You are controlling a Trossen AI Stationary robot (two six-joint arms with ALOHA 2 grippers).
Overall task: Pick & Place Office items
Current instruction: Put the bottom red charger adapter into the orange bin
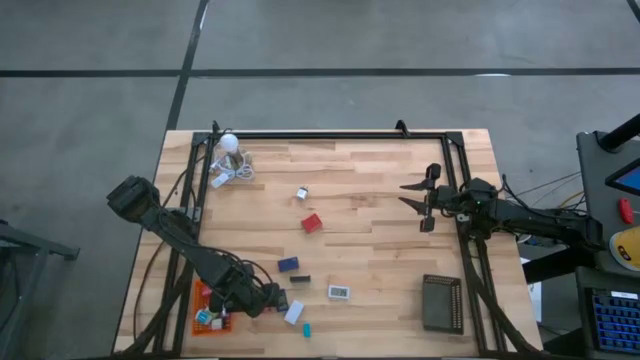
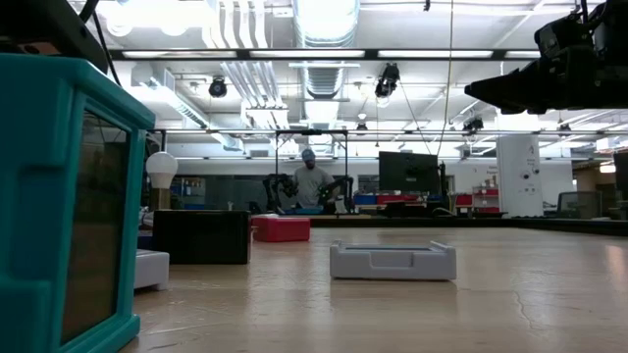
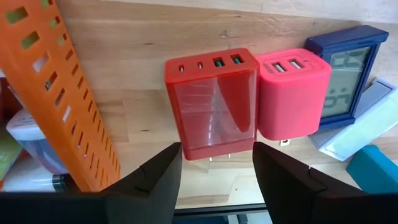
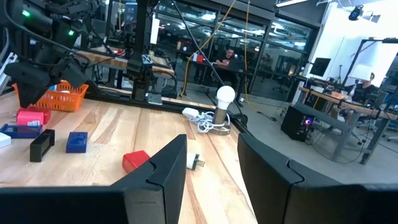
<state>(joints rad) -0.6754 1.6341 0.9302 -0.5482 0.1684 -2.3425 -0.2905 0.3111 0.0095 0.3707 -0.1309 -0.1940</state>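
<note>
Red charger block (image 3: pixel 211 102) sits between the left tool's (image 3: pixel 216 163) open fingers, unlabelled; right tool (image 4: pixel 211 163) gapes empty.

No text can be read in full; the navy clock's (image 3: pixel 348 74) digits are only partly readable.

I count two trays: one orange tray (image 1: pixel 203 303) beside my left fingers (image 3: pixel 155 177) and one black tray (image 1: pixel 441 303). Between my left fingers sits one red charger (image 3: pixel 211 99), with one pink charger (image 3: pixel 292 93) touching it. Past that I see one blue clock (image 3: pixel 348 71). There is one light bulb (image 1: pixel 229 143). My other hand (image 1: pixel 428 200) waits far off.
</note>
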